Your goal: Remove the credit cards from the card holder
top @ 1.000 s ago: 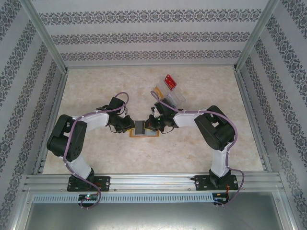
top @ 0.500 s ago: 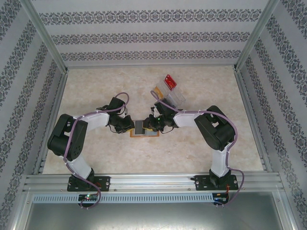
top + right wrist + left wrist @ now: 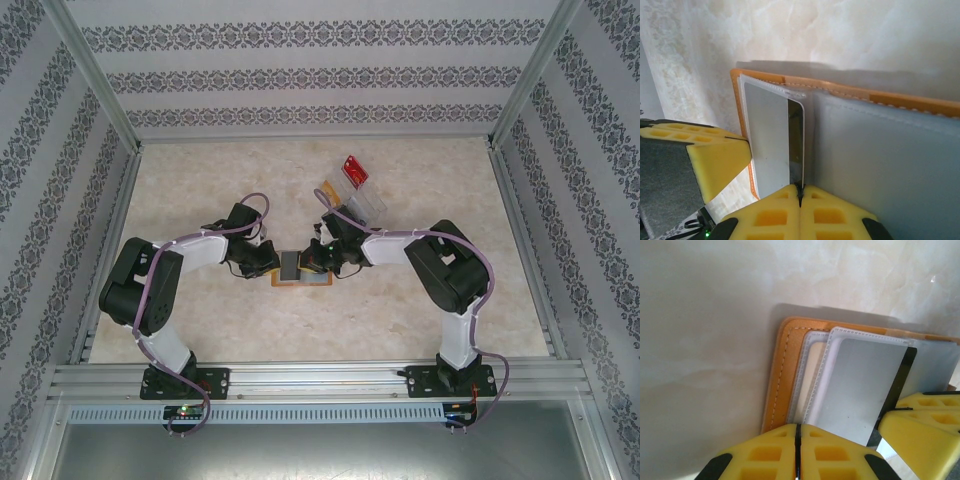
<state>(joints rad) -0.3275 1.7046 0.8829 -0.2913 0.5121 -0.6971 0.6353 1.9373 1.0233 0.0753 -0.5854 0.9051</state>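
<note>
Found the card holder (image 3: 300, 280) lying open and flat on the table (image 3: 420, 320), near the middle, between the two arms. Noted one of the credit cards (image 3: 862, 382), grey with a dark stripe, at a see-through pocket page (image 3: 826, 371). Could not tell how far out of the pocket it sits, nor how many further cards remain in the other pages.

Judged the card thin, stiff, light and smooth-faced: likely to slip from a loose pinch and to bind if drawn at an angle to its pocket. Best taken at an exposed edge, across both faces, and drawn straight along the pocket line. Judged the holder light, with limp pages: apt to lift or drag along with the card unless held down at the opposite edge.

Found the left end effector (image 3: 797, 432) closed, pads pressed together where the holder's outer edge runs in; appears to clamp that edge. Found the right end effector (image 3: 800, 192) closed on the card's edge beside the dark stripe.

Recorded both arms reaching inward from their bases, elbows outward, wrists low over the table, end effectors facing each other across the holder. Noted a clear tray (image 3: 355, 200) and a red card (image 3: 353, 172) farther back, apart from the holder.
</note>
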